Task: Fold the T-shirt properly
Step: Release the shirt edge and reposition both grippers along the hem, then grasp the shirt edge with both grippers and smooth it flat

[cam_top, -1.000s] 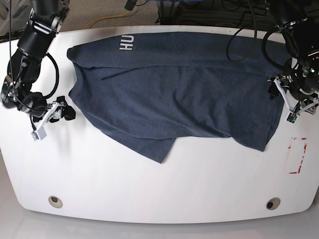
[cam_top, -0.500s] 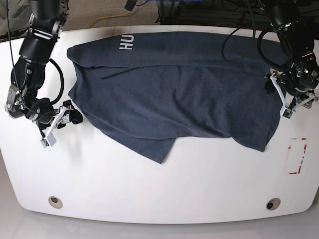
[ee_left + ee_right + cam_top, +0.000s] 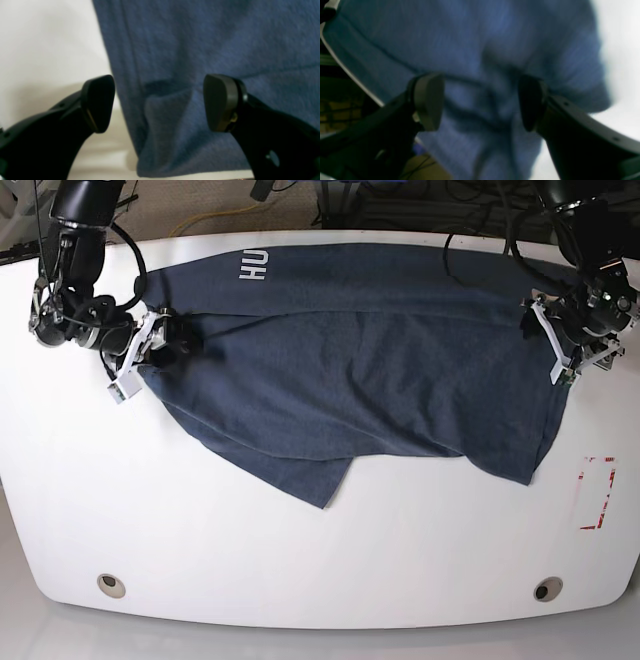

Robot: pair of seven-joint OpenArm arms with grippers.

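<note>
The soft dark blue cotton T-shirt [image 3: 360, 370] is lying spread on the white table [image 3: 300, 560]. Both grippers' fingers [image 3: 98, 103] [image 3: 428, 100] are standing wide apart, with shirt edge lying between them.

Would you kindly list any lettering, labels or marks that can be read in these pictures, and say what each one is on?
"HU": white block letters on the T-shirt, near its far edge in the base view, lying sideways; any further letters are hidden by the cloth.
Red marking on the table, at the base view's right: a rectangular outline, with no readable text.
Both wrist views: no text can be seen.
</note>
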